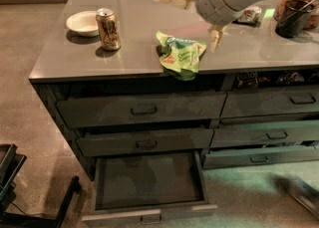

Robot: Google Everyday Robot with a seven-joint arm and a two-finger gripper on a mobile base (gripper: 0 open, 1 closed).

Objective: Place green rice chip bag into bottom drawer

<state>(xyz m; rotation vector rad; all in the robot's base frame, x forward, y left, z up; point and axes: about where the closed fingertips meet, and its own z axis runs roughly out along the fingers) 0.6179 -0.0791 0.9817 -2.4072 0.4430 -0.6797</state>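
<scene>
One green rice chip bag (180, 55) — below and left of open claw (187, 20).

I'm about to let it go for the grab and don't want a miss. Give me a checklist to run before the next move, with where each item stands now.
1. Bottom drawer pulled out, inside bare: ok.
2. Green rice chip bag lying free at the countertop's front edge: ok.
3. Gripper over the bag: not ok, it hangs beside the bag's right edge.
4. Soda can standing apart from the bag: ok.
5. Middle drawer pushed in, not overhanging the bottom drawer: ok.
</scene>
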